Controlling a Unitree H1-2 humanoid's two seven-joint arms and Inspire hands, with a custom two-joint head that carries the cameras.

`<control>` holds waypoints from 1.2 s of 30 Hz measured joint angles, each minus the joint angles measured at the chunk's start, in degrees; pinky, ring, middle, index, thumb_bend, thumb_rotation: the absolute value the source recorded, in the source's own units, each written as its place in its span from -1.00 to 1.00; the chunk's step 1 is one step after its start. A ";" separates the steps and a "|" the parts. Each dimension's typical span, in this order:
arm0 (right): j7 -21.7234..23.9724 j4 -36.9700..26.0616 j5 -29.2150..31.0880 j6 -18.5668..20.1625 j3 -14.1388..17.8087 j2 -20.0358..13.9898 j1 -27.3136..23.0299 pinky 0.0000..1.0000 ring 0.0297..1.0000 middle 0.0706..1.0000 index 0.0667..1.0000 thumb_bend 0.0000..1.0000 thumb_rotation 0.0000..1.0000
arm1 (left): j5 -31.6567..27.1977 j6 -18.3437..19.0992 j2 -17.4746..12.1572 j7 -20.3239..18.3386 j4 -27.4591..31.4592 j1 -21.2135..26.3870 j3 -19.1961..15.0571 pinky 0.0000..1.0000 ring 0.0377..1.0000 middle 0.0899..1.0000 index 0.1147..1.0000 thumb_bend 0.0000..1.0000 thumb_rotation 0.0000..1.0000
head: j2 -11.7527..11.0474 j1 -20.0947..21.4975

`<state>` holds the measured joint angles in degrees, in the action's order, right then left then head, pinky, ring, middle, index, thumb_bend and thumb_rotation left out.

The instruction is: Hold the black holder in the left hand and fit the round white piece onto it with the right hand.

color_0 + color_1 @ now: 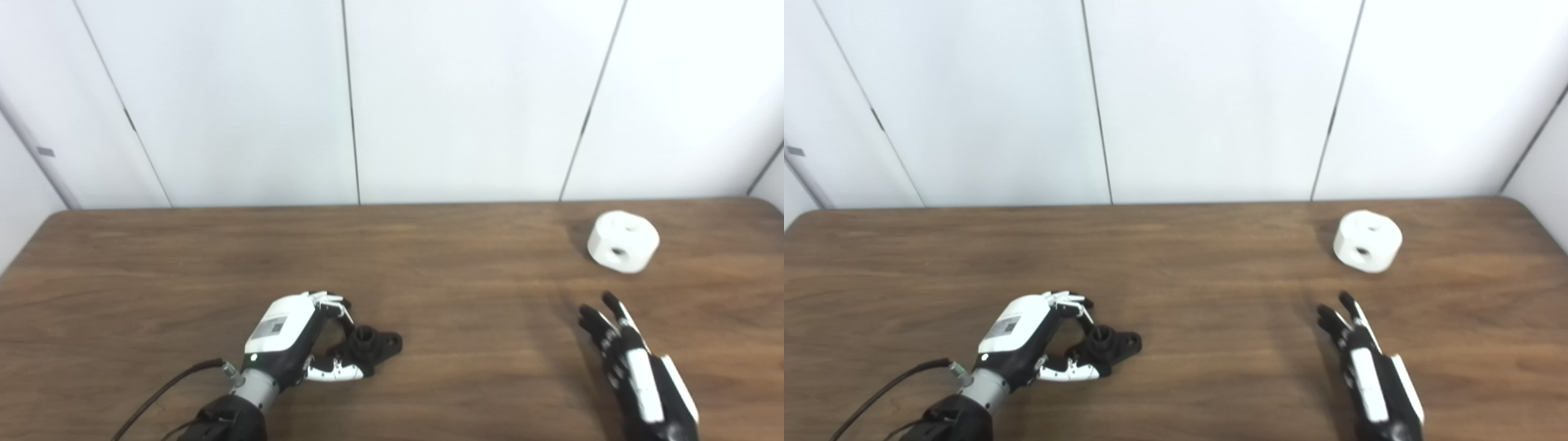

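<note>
Left hand (288,340) curled around the black holder (370,346), which rests on the table (429,275) at 7 o'clock. Right hand (631,361) released, fingers spread. Round white piece (623,241), at 2 o'clock, looks rigid, light, smooth; its curved sides seem best for grasping.

Brown, white and black throughout.
Dark brown streaked wood grain on desk (429,275); plain white round piece (623,241) with dark holes; matte black holder (372,344); white shell over black on left robot hand (294,337) and right robot hand (637,367); white wall panels (465,98).
</note>
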<state>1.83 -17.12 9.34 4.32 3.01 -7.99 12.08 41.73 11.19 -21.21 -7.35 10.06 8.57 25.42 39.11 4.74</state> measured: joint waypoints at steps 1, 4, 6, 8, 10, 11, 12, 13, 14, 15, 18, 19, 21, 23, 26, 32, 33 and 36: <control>-0.01 -0.31 0.01 0.34 -0.28 0.01 0.09 0.99 0.83 0.79 0.94 0.24 0.85 | 0.26 -0.27 -0.03 -0.35 0.33 -0.13 0.27 0.88 0.78 0.56 -0.16 0.04 -0.89 | 0.18 0.09; -0.27 -1.07 0.03 1.29 -0.71 0.08 0.23 1.00 0.84 0.79 0.94 0.24 0.86 | 1.33 -0.47 -0.04 -1.63 1.44 -0.62 0.83 0.86 0.78 0.56 -0.16 0.04 -0.89 | 0.88 0.70; -0.39 -2.11 0.03 2.42 -0.84 0.10 0.36 0.99 0.84 0.79 0.95 0.23 0.87 | 2.13 -0.56 -0.04 -2.04 2.31 -1.19 1.39 0.85 0.77 0.56 -0.16 0.04 -0.89 | 1.23 1.06; -0.52 -3.13 0.10 3.27 -0.94 0.10 0.57 0.99 0.84 0.80 0.95 0.23 0.86 | 2.66 -0.69 0.04 -2.03 2.71 -1.69 1.71 0.86 0.79 0.57 -0.16 0.04 -0.89 | 1.75 1.41; -0.96 -4.31 0.17 4.91 -0.85 0.11 0.70 0.97 0.84 0.79 0.94 0.22 0.84 | 3.30 -0.69 0.27 -2.04 3.05 -2.01 1.94 0.86 0.79 0.57 -0.16 0.04 -0.89 | 1.85 1.50; -1.16 -4.77 0.17 5.35 -0.76 0.09 0.71 0.97 0.84 0.78 0.93 0.23 0.82 | 3.44 -0.68 0.38 -2.10 3.27 -2.21 2.05 0.86 0.78 0.57 -0.16 0.04 -0.89 | 2.02 1.67; -1.57 -5.25 0.08 6.04 -0.64 0.09 0.71 0.97 0.85 0.78 0.92 0.23 0.80 | 3.58 -0.67 0.50 -2.15 3.50 -2.46 2.18 0.87 0.78 0.57 -0.16 0.04 -0.89 | 2.28 1.93; -1.93 -5.72 -0.06 6.74 -0.47 0.07 0.71 0.99 0.85 0.77 0.91 0.23 0.78 | 3.75 -0.68 0.66 -2.18 3.75 -2.73 2.32 0.87 0.77 0.56 -0.16 0.04 -0.90 | 2.46 2.20; -2.18 -6.23 -0.36 7.15 -0.32 0.01 0.70 0.99 0.84 0.77 0.92 0.22 0.77 | 4.00 -0.68 0.89 -2.17 3.92 -3.13 2.38 0.86 0.77 0.56 -0.16 0.04 -0.90 | 2.72 2.72; -2.29 -6.62 -0.98 7.26 -0.10 -0.10 0.69 1.00 0.83 0.76 0.92 0.21 0.77 | 4.22 -0.69 1.11 -2.11 4.00 -3.35 2.40 0.86 0.77 0.56 -0.16 0.04 -0.90 | 2.90 2.99; -2.55 -7.31 -2.47 8.70 0.84 -0.52 0.61 1.00 0.81 0.77 0.90 0.20 0.71 | 4.44 -0.75 1.59 -1.90 4.01 -3.63 2.48 0.86 0.78 0.56 -0.16 0.04 -0.90 | 3.08 3.17; -2.60 -7.54 -2.82 9.37 1.37 -0.68 0.61 1.00 0.82 0.77 0.90 0.17 0.69 | 4.47 -0.79 1.70 -1.85 4.00 -3.70 2.54 0.87 0.78 0.56 -0.16 0.04 -0.90 | 3.16 3.34; -2.71 -8.53 -3.36 10.53 2.55 -0.95 0.47 1.00 0.85 0.77 0.89 0.10 0.69 | 4.58 -0.83 1.93 -1.69 3.99 -3.82 2.63 0.87 0.78 0.55 -0.16 0.04 -0.90 | 3.17 3.34; -2.75 -9.03 -3.76 11.75 3.91 -1.64 -0.41 1.00 0.88 0.79 0.90 0.12 0.65 | 4.87 -0.91 2.13 -1.51 3.87 -3.94 2.70 0.86 0.77 0.55 -0.16 0.04 -0.90 | 3.17 3.34; -2.74 -9.25 -4.12 13.56 5.55 -3.21 -2.57 1.00 0.94 0.84 0.94 0.12 0.61 | 5.43 -1.21 2.39 -1.43 3.80 -4.05 2.86 0.84 0.76 0.55 -0.16 0.04 -0.89 | 3.08 3.87; -2.72 -9.14 -9.43 14.11 6.00 -6.79 -7.65 0.96 0.89 0.85 0.95 0.13 0.53 | 5.69 -1.88 2.79 -1.38 3.62 -4.21 2.84 0.83 0.76 0.56 -0.16 0.04 -0.90 | 2.46 5.63; -2.73 -8.87 -11.36 14.40 5.88 -7.74 -8.72 0.95 0.89 0.84 0.94 0.14 0.53 | 5.69 -2.07 2.79 -1.38 3.48 -4.19 2.83 0.83 0.76 0.56 -0.16 0.04 -0.89 | 2.38 6.15; -2.69 -7.65 -17.28 16.36 5.21 -11.07 -12.20 0.89 0.87 0.87 0.92 0.25 0.47 | 5.68 -2.72 2.77 -1.37 3.19 -4.17 2.71 0.84 0.77 0.56 -0.16 0.04 -0.89 | 1.67 8.52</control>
<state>-0.86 -24.78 -7.94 20.68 8.22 -19.06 -0.11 47.42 8.48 -18.44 -8.72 13.26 4.40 28.14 40.78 13.27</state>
